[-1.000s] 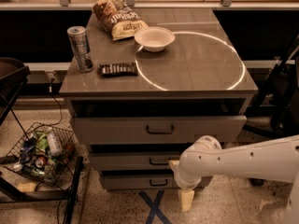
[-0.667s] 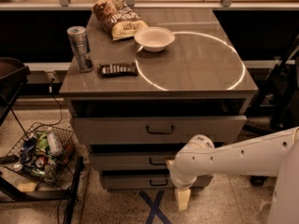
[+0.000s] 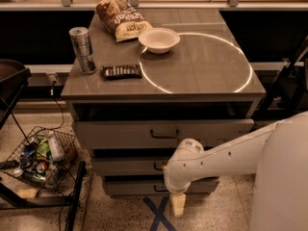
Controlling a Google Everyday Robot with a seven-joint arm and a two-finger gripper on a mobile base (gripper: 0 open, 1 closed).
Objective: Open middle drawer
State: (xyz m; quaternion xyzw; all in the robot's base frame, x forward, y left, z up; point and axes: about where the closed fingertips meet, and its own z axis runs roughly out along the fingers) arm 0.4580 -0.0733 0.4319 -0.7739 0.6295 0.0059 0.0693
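Observation:
The middle drawer [image 3: 122,167] is a low grey front, second of three in the cabinet, and looks shut. Its small dark bar handle [image 3: 157,166] is partly hidden behind my white arm [image 3: 216,158]. The arm reaches in from the right across the drawer fronts. My gripper [image 3: 177,205] hangs pointing down near the floor, in front of the lowest drawer [image 3: 130,187] and just below and right of the middle drawer's handle. It holds nothing that I can see.
The taller top drawer [image 3: 120,133] is above. On the cabinet top [image 3: 202,66] stand a can [image 3: 82,49], a chip bag [image 3: 122,18], a white bowl [image 3: 159,39] and a dark bar [image 3: 121,71]. A wire basket [image 3: 41,158] of trash sits left; blue tape cross [image 3: 156,214] on the floor.
My arm and gripper have shifted left along the drawer fronts, closer to the middle drawer's handle. The drawers have not moved.

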